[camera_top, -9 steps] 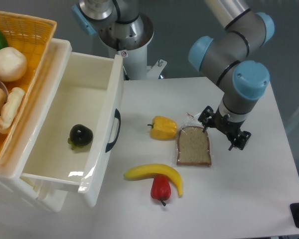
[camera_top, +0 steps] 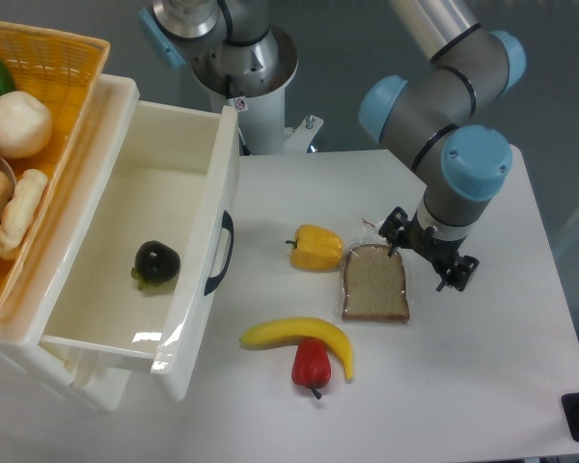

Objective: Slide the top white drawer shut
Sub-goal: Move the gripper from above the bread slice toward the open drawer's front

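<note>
The top white drawer (camera_top: 125,241) stands pulled fully out over the left of the bench (camera_top: 482,386), a dark round fruit (camera_top: 156,262) inside. The gripper (camera_top: 427,253) hangs just right of the bread slice (camera_top: 374,284), well apart from the drawer's handle (camera_top: 220,253); its jaws are wide open.
</note>
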Controlling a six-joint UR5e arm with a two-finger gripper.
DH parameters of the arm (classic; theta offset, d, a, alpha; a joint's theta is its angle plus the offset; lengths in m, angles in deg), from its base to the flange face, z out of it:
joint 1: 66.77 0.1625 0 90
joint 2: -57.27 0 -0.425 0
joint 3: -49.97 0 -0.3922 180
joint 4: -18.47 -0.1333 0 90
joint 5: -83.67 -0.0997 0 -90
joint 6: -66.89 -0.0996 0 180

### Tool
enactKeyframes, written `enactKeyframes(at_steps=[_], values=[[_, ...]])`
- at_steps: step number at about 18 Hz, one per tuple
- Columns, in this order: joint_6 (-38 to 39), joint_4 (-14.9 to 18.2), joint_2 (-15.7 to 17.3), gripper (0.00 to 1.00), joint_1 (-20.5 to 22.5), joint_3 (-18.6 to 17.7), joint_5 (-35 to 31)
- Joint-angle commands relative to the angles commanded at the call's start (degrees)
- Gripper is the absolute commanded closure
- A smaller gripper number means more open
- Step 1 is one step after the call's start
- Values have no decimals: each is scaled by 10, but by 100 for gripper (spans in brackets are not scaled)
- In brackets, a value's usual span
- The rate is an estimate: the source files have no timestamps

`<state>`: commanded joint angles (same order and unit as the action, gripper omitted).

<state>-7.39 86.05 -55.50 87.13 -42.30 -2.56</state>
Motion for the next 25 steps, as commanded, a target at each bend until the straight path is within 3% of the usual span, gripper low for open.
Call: enactKeyframes(at_steps=[4, 7, 11, 13, 15, 17, 25], values=[[40, 4, 33, 0, -29, -37, 11], [60, 5, 48, 1, -43, -38, 15], [125, 19, 48, 42, -64, -39, 28], [131, 23, 48, 64, -65, -39, 71], [159, 29, 57, 78, -65, -36, 126], [201, 30, 76, 90, -71, -32, 142], [264, 54, 93, 93, -85, -24, 205]])
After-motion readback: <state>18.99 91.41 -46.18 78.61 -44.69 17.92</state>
